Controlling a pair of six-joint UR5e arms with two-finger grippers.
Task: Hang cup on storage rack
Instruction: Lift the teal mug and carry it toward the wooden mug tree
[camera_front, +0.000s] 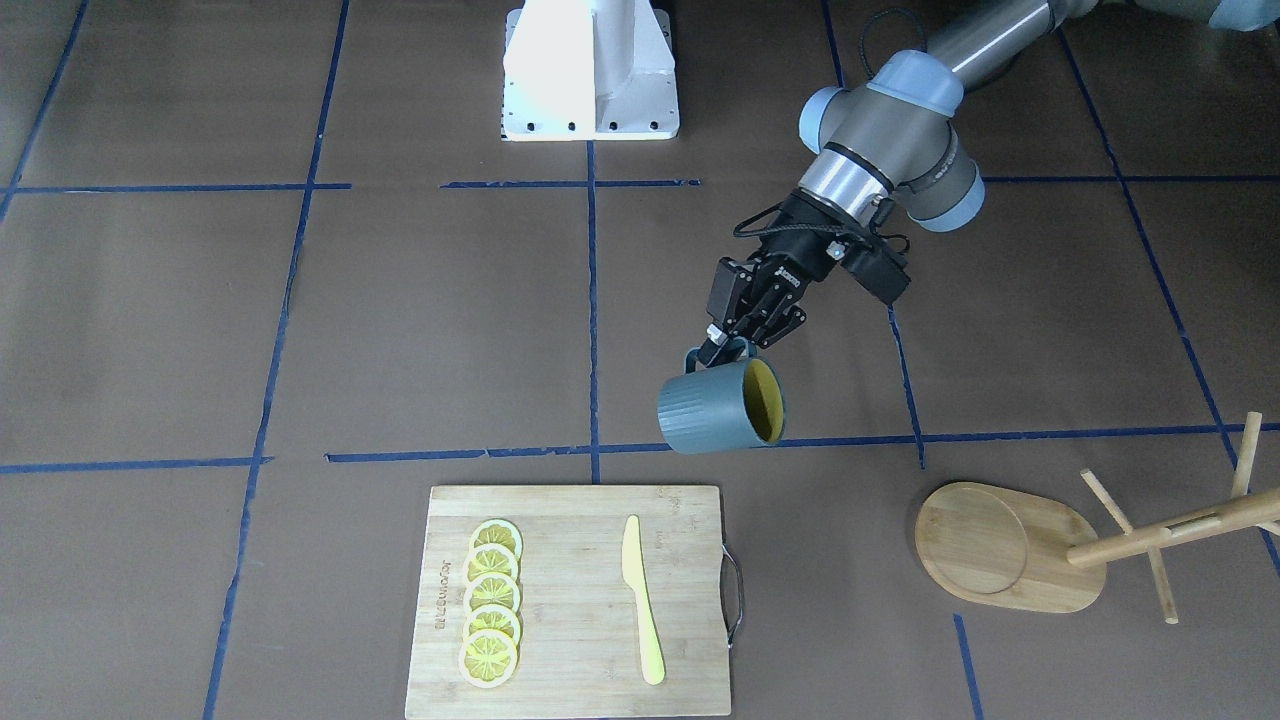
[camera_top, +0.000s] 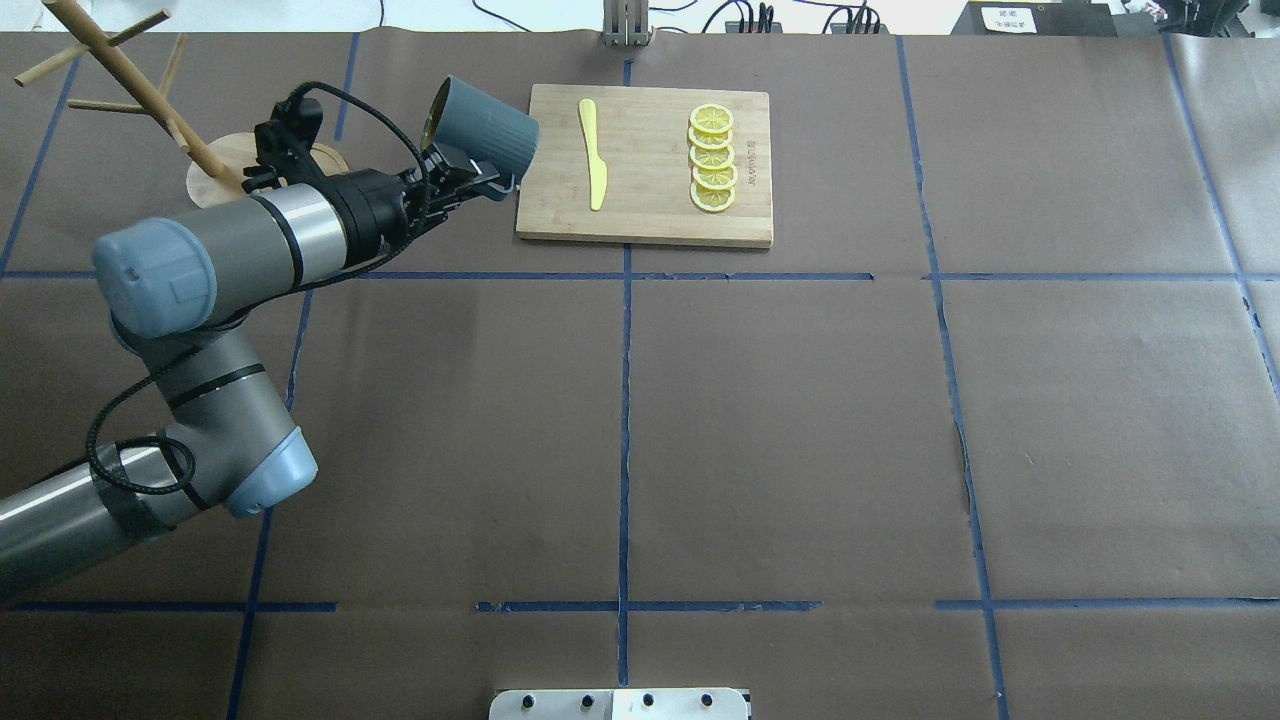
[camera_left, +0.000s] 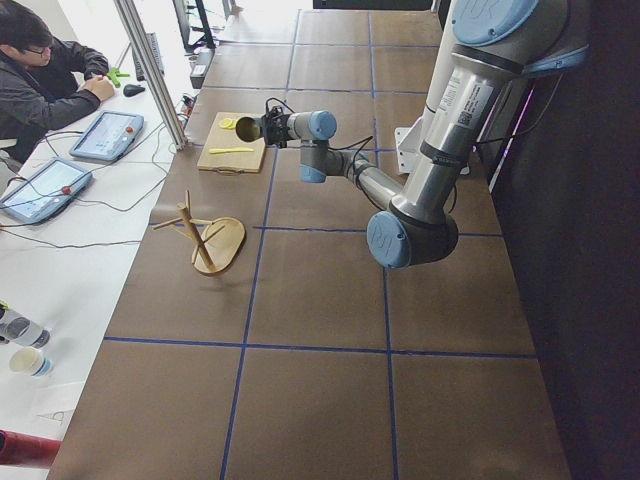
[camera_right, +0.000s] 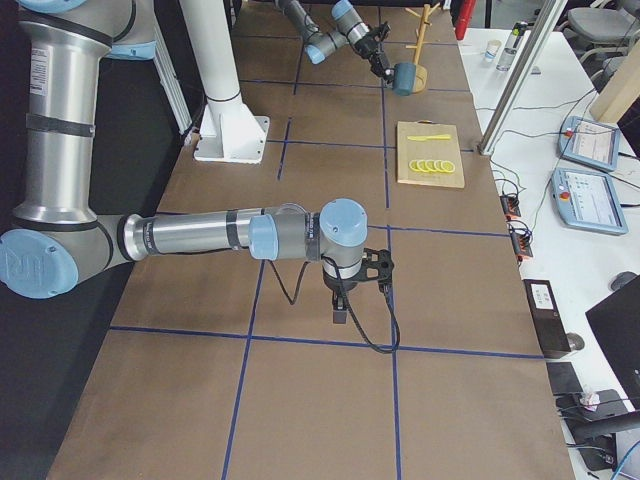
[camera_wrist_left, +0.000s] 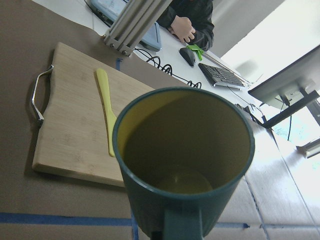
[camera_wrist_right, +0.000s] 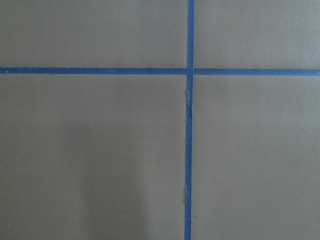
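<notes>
My left gripper (camera_front: 722, 350) is shut on the loop handle of the dark teal ribbed cup (camera_front: 720, 405) and holds it in the air, tipped on its side. The yellow inside faces toward the storage rack (camera_front: 1000, 545). In the overhead view the cup (camera_top: 485, 130) hangs by the gripper (camera_top: 478, 183), to the right of the bamboo rack (camera_top: 130, 80), clear of its pegs. The middle of the left wrist view is filled by the cup's mouth (camera_wrist_left: 185, 165). My right gripper (camera_right: 340, 312) shows only in the exterior right view, pointing down over bare table; it is open.
A bamboo cutting board (camera_front: 570, 600) with a metal handle lies beside the cup, carrying a yellow knife (camera_front: 640, 600) and a row of lemon slices (camera_front: 492, 600). Blue tape lines cross the brown table. An operator (camera_left: 40, 70) sits at the far side.
</notes>
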